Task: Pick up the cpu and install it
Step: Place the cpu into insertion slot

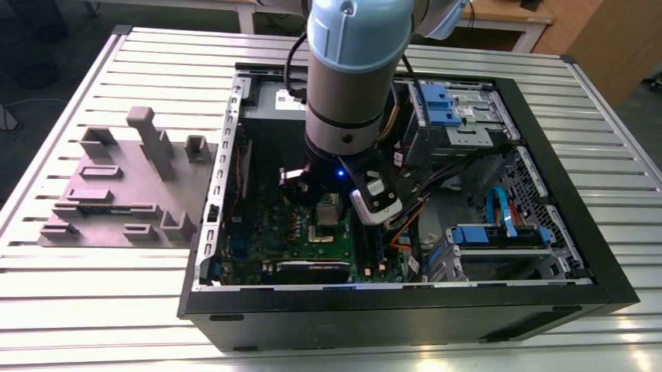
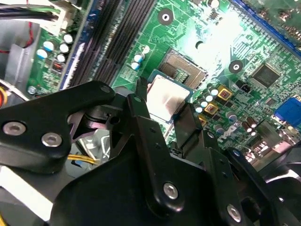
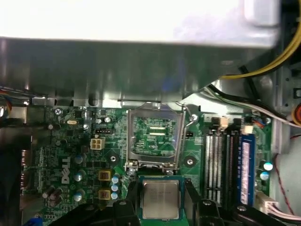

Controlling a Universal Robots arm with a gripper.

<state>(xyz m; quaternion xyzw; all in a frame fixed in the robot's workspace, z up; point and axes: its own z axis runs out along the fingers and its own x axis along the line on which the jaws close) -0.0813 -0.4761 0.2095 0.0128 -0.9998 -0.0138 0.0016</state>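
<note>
Gripping the cpu (image 2: 168,95) by two opposite edges, the claw (image 2: 162,100) is closed on the chip, with a black finger (image 2: 135,107) pressed to each side. The chip's silvery top is turned up toward both wrist cameras. In the first wrist view the cpu (image 3: 161,197) sits level between the fingers (image 3: 132,200) of the claw (image 3: 161,203), and its green rim shows along the edges. Just past the fingertips lies the socket (image 3: 154,136), its silver frame around an uncovered contact field. In the second wrist view the chip's far corner overlaps the near edge of the socket (image 2: 185,69), so the cpu hangs beside it rather than seated in it. Under the claw spreads the green motherboard (image 3: 70,155), with small capacitors (image 3: 114,187) close to one finger and the long memory slots (image 3: 218,160) a little beyond the other. Farther out, in the exterior view, the arm (image 1: 352,77) reaches down into an open computer case (image 1: 414,310) lying on its side on a slatted metal table (image 1: 104,294). A grey holder block (image 1: 124,186) stands on that table outside the case, well apart from the claw.
</note>
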